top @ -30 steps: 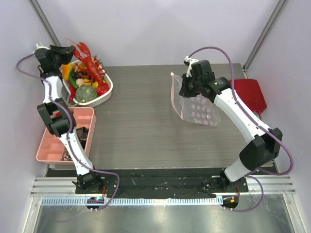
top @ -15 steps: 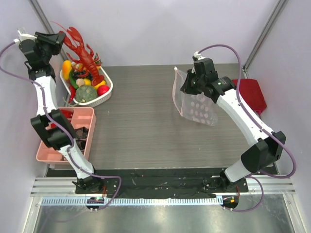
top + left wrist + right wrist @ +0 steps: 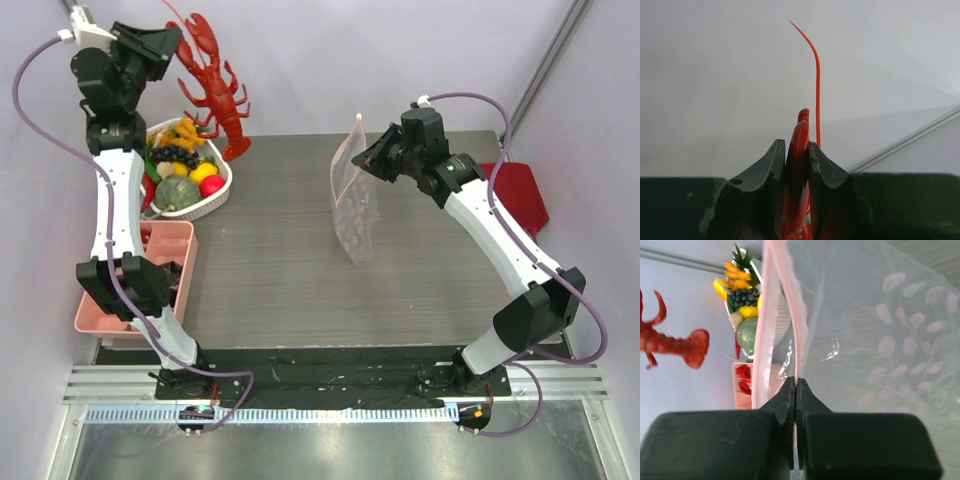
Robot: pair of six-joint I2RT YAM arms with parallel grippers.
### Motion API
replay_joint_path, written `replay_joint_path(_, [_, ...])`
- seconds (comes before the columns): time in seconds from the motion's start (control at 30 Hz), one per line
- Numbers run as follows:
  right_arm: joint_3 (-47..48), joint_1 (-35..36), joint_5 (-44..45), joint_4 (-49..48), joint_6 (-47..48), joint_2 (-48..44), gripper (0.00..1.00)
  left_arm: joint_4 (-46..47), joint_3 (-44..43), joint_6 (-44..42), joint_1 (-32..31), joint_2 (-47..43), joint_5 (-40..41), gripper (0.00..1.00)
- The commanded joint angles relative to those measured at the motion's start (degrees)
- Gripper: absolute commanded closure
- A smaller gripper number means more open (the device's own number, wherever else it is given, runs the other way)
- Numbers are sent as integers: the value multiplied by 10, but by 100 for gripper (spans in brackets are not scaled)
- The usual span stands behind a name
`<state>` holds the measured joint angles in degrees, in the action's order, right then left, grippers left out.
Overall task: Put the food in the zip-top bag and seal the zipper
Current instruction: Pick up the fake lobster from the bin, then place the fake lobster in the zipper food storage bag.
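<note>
Left gripper (image 3: 172, 45): jaws closed part-way on a thin red part at the head end of the lobster (image 3: 215, 90), one antenna showing past the fingertips in the wrist view; the toy hangs tail-down in the air above the far left corner of the table (image 3: 270, 270), over the white basket (image 3: 222, 192) of remaining food. Right gripper (image 3: 795, 382): fully pinched on one lip of the zip-top bag (image 3: 355, 205), which hangs upright and nearly edge-on over the middle of the table towards its far edge; whether its lowest corner touches the surface cannot be told. Zipper (image 3: 765, 315): unsealed, its two pink strips parted only narrowly, the free lip slack, and the gap appears to face the left edge of the table. Step in hand, as judged: carry the lobster across and feed it in. Handling notes: lead with the hanging tail, aim between the two strips, go slowly so claws and antennae do not snag the loose lip, release only once the body sits well inside, and hold the pinched lip steady and high throughout.
</note>
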<state>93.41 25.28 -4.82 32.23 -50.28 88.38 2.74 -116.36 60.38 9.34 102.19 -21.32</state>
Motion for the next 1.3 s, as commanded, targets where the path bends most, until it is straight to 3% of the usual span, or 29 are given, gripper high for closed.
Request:
replay_joint_path(0.0, [-9, 1, -17, -57, -109, 31, 99, -17, -22, -50, -50, -49, 37, 100])
replay_joint_path(0.6, [22, 11, -1, -61, -157, 59, 99, -40, -132, -163, -281, -22, 175, 100])
replay_joint_path(0.77, [26, 12, -10, -70, -158, 59, 99, -41, -144, -176, -309, -12, 199, 100])
replay_joint_path(1.03, [21, 11, -16, -77, -168, 53, 99, -30, -70, -196, -351, -25, 231, 100])
replay_joint_path(1.27, [16, 11, -31, -88, -177, 51, 99, -30, -63, -233, -376, -12, 269, 100])
